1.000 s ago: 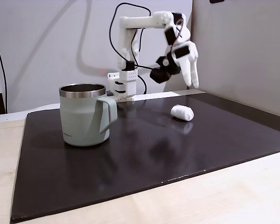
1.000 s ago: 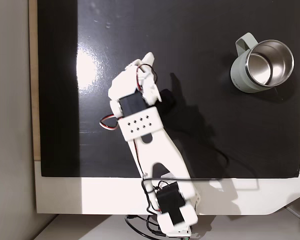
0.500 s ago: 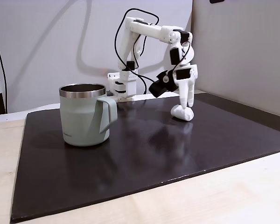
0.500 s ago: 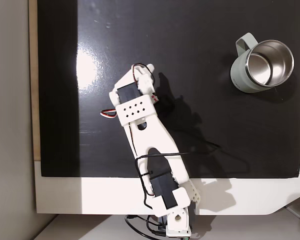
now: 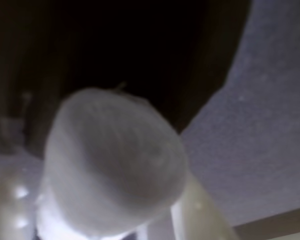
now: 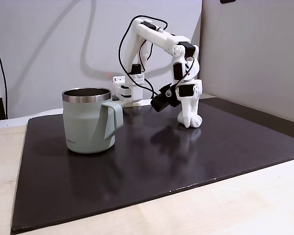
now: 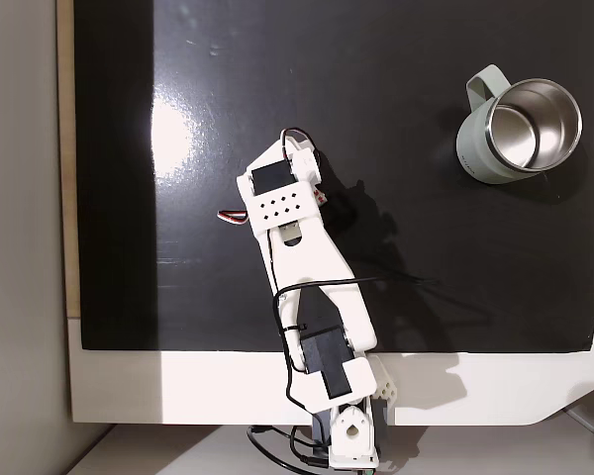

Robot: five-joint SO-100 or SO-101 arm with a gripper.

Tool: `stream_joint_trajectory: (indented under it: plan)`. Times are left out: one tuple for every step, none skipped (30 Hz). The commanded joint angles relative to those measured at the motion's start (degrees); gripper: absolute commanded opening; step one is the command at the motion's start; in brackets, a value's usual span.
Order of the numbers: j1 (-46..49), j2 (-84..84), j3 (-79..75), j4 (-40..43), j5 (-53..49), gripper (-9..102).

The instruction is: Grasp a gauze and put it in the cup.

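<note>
No legible writing anywhere. Cup (image 6: 88, 120) upright on black mat (image 6: 152, 166), steel interior looks empty from above (image 7: 530, 125). Gripper (image 6: 188, 120) down at the mat, fingers closing around gauze (image 5: 115, 170), well apart from the cup.
</note>
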State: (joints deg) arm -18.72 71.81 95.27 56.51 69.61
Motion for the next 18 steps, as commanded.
stream_joint_trajectory:
  plan:
    - [1.23,0.44,-0.79,-0.53,-0.62,20]
    - [1.58,0.44,-0.97,-0.53,-0.97,16]
    - [1.93,0.35,-1.14,-0.53,-1.32,13]
    - [2.29,0.35,-1.23,-0.53,-1.58,11]
    - [2.55,0.35,-1.32,-0.53,-2.02,8]
    - [2.72,0.35,-1.41,-0.53,-2.37,6]
    - [2.90,0.35,-1.41,-0.53,-2.55,4]
    - [3.08,0.35,-1.41,-0.53,-2.72,3]
    - [3.16,0.35,-1.41,-0.44,-2.81,2]
    - [3.34,0.35,-1.49,-0.44,-2.90,2]
    - [3.43,0.53,-1.67,-0.18,-2.90,1]
    - [3.52,0.79,-1.85,0.09,-2.90,1]
    - [3.52,0.97,-2.11,0.44,-2.90,1]
    - [3.60,1.32,-2.64,1.14,-2.90,1]
    - [3.60,1.76,-3.25,1.85,-2.90,1]
    - [3.60,2.46,-3.87,2.64,-2.90,0]
    - [3.60,3.34,-4.48,3.43,-2.90,0]
    - [3.60,4.31,-5.27,4.22,-2.90,0]
